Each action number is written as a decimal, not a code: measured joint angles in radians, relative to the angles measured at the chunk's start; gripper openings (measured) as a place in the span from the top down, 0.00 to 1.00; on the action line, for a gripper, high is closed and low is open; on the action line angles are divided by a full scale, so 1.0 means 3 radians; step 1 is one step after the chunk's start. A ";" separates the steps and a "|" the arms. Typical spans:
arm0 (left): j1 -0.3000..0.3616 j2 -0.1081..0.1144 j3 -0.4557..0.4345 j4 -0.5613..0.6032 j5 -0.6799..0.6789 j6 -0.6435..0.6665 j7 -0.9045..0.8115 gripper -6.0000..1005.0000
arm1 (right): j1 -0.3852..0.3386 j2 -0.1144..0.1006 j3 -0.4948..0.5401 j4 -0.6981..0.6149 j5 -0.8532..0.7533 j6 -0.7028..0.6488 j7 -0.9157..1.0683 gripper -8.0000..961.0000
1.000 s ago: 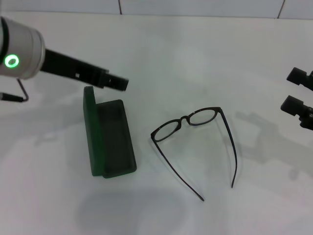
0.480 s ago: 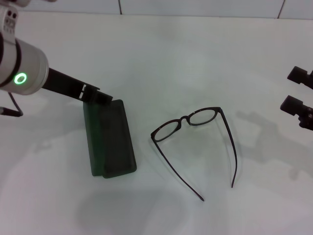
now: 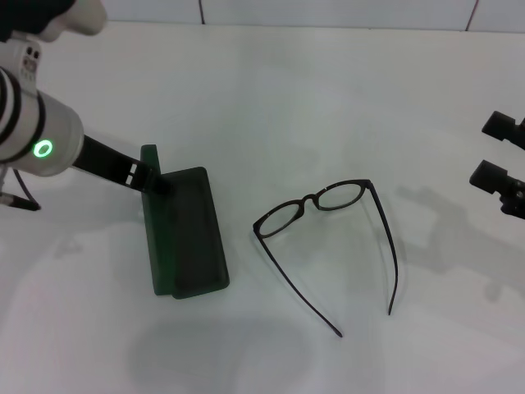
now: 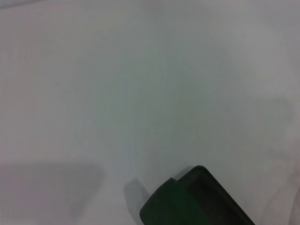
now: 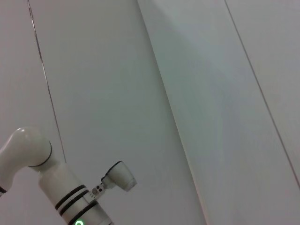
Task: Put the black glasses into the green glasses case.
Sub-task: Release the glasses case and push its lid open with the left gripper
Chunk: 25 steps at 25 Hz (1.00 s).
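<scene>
Right now the dark green hard glasses case (image 3: 182,234) lies open on the white bench (image 3: 328,98), its lid standing up along the left side so the tray is ready to fill. At the far end of that lid sits the left end effector (image 3: 156,184); I cannot tell if its fingers are apart or together. Near the case, on its right, the thin black glasses (image 3: 328,238) rest with both arms spread out. Far right, the right end effector (image 3: 502,176) waits with fingers apart, probably to pick them up.
</scene>
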 joint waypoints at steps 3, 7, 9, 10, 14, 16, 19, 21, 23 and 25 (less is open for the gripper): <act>-0.0015 0.0001 0.0001 -0.0111 -0.0041 -0.0027 0.0012 0.26 | 0.0000 -0.0003 -0.0015 0.0034 0.0000 0.0023 -0.0041 0.08; -0.0042 0.0001 0.0005 -0.0199 -0.0057 -0.0033 0.0020 0.27 | -0.0004 -0.0004 -0.0018 0.0061 0.0000 0.0024 -0.0073 0.08; -0.0050 0.0001 0.0007 -0.0252 -0.0052 -0.0041 0.0021 0.27 | -0.0013 -0.0005 -0.0020 0.0066 0.0000 0.0022 -0.0074 0.08; -0.0051 0.0001 0.0008 -0.0285 -0.0048 -0.0047 0.0023 0.27 | -0.0017 -0.0005 -0.0019 0.0080 0.0000 0.0017 -0.0076 0.08; -0.0054 0.0006 0.0009 -0.0368 -0.0042 -0.0082 0.0036 0.27 | -0.0032 -0.0005 -0.0009 0.0117 0.0000 0.0003 -0.0083 0.08; -0.0050 0.0006 0.0017 -0.0376 -0.0032 -0.0087 0.0042 0.27 | -0.0038 -0.0005 -0.0008 0.0129 0.0000 -0.0001 -0.0085 0.08; -0.0033 0.0006 0.0035 -0.0330 -0.0025 -0.0085 0.0043 0.27 | -0.0055 -0.0002 -0.0009 0.0141 0.0000 -0.0023 -0.0085 0.08; -0.0025 0.0011 0.0048 -0.0302 -0.0024 -0.0082 0.0051 0.27 | -0.0073 0.0002 -0.0006 0.0144 0.0000 -0.0041 -0.0085 0.08; -0.0020 0.0013 0.0056 -0.0300 -0.0023 -0.0082 0.0070 0.35 | -0.0079 0.0003 -0.0005 0.0144 0.0000 -0.0048 -0.0085 0.08; -0.0015 0.0012 0.0057 -0.0312 -0.0022 -0.0081 0.0091 0.44 | -0.0082 0.0004 -0.0004 0.0144 0.0000 -0.0054 -0.0085 0.08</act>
